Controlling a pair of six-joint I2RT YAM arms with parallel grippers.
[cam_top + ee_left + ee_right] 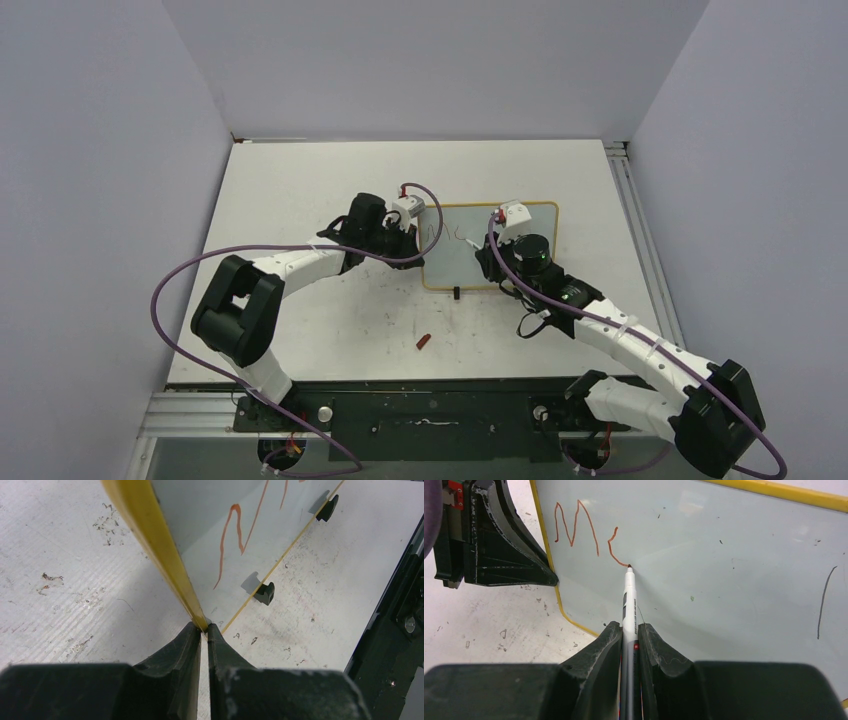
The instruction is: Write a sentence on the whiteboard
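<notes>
The left gripper (204, 630) pinches the whiteboard (724, 580) by its frame to steady it; the right gripper (629, 630) grasps a marker (629, 595), its tip touching the lettering's (574, 527) end.

The only writing (576, 527) that can be read is in reddish-brown strokes near the upper left corner of the whiteboard (724, 555): a capital "M", with an open curved stroke like a small "c" just to its right. Toward the whiteboard's right side runs one thin dark stroke (824, 602) that forms no letter. The marker (629, 590) touching the whiteboard has print on its barrel, too small to read.
</notes>
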